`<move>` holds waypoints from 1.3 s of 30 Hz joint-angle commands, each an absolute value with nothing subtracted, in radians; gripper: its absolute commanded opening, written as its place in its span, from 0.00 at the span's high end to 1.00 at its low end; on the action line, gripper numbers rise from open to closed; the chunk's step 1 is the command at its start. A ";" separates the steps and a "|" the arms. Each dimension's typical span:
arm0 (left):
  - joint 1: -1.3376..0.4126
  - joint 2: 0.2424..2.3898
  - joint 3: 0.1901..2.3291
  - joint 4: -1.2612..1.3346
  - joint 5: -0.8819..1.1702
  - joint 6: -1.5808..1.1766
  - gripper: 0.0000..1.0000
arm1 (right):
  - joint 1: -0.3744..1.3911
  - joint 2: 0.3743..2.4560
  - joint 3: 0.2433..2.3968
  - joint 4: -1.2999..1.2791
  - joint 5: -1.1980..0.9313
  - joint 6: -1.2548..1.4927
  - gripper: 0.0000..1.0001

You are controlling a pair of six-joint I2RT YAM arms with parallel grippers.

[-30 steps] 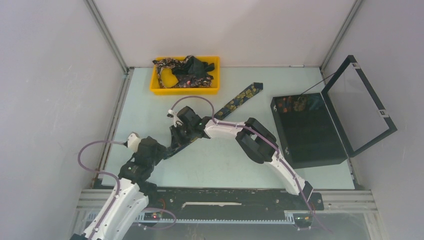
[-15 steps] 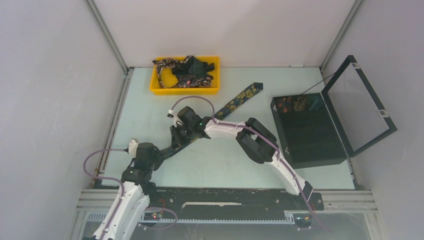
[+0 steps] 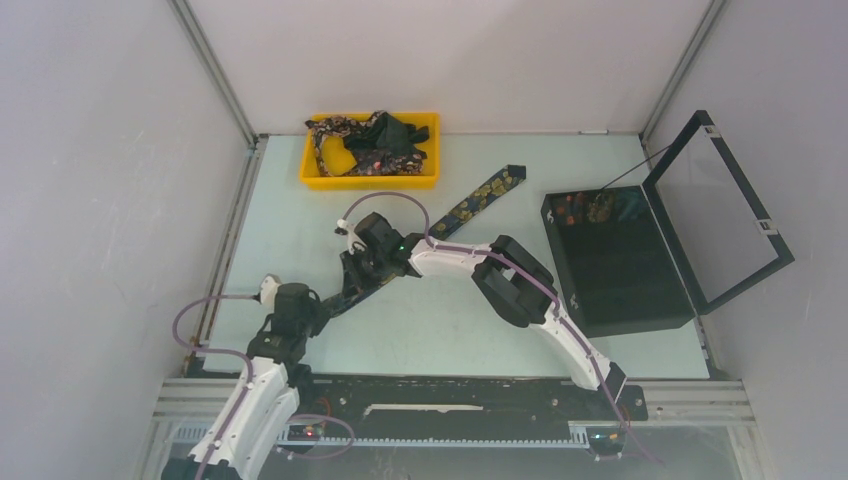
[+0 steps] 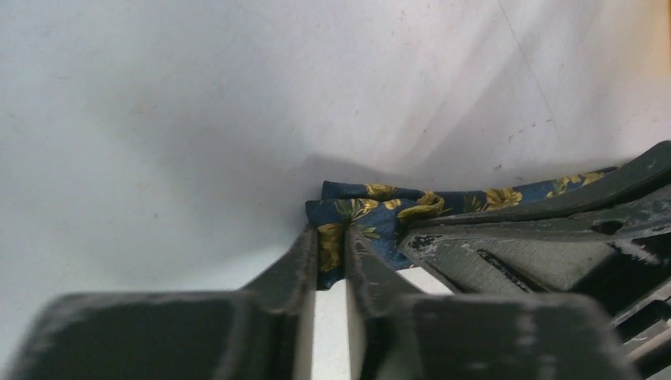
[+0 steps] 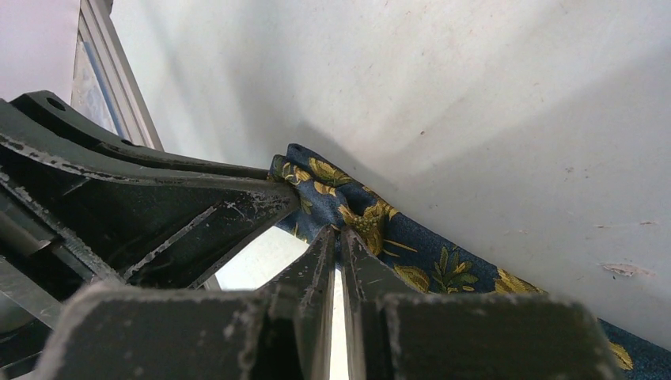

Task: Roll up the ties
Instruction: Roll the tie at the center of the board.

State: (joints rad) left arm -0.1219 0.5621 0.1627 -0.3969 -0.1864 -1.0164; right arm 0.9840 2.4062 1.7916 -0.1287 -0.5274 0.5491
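One dark navy tie (image 3: 485,195) with a gold floral pattern lies diagonally on the table, from mid-right down to the left. My left gripper (image 3: 322,303) is at its near end. In the left wrist view the fingertips (image 4: 332,247) pinch the folded end of the tie (image 4: 380,207). Just up the strip is my right gripper (image 3: 352,278). Its jaws (image 5: 338,234) are shut on a bunched fold of the tie (image 5: 419,257). More ties (image 3: 372,142) lie heaped in the yellow tray at the back.
The yellow tray (image 3: 312,180) stands at the back left. A black hinged box (image 3: 625,280) with its lid up stands at the right, with small coloured things in its far end. Metal frame rails run along the table's left and near edges.
The left gripper has narrowed onto the tie's near end, and the left arm has shifted and drawn back a little. The right arm has stayed put.
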 commanded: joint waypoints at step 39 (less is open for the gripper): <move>-0.111 0.408 0.258 -0.565 -0.175 -0.961 1.00 | 1.052 2.431 2.022 -0.434 -0.328 0.426 0.81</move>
State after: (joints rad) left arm -0.1211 0.4187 0.2005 -0.5518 -0.1791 -0.9524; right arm 1.0435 2.4275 1.9896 -0.4168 -0.3679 0.4515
